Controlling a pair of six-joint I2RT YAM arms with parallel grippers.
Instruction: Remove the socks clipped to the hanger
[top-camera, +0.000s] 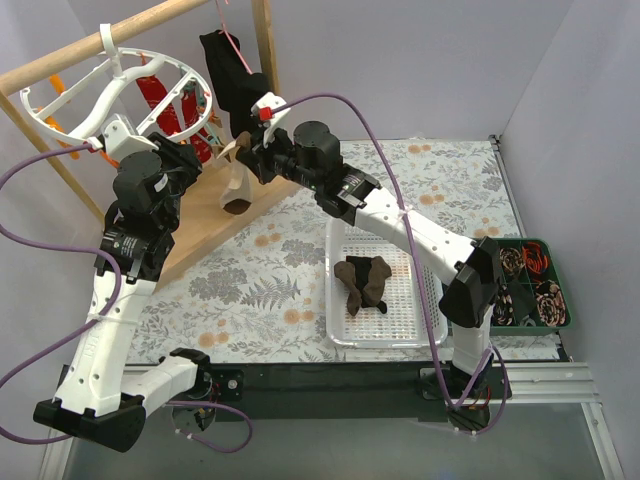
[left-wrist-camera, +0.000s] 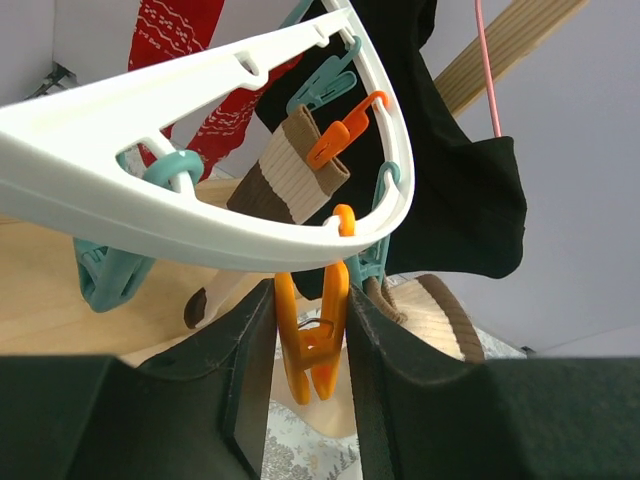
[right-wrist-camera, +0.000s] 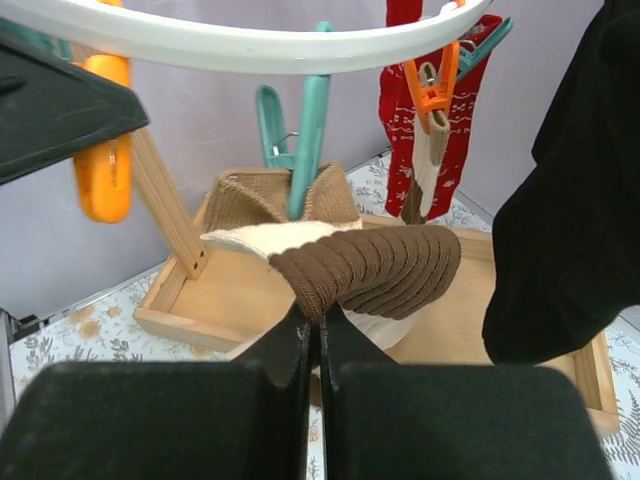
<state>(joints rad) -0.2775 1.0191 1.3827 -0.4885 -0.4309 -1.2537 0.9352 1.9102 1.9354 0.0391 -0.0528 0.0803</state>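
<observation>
Left gripper: fingers opening around orange clip below white ring hanger rim.
Right gripper: pinched shut on brown-cuffed tan sock, which hangs from teal clip; black T-shirt crowds just right.

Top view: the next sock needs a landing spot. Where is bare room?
The tray is bare below and right of the brown socks. The floral cloth left of the tray is open. Crowded: under the hanger, where the left claw opens around an orange clip and the right claw pinches a tan sock.
</observation>
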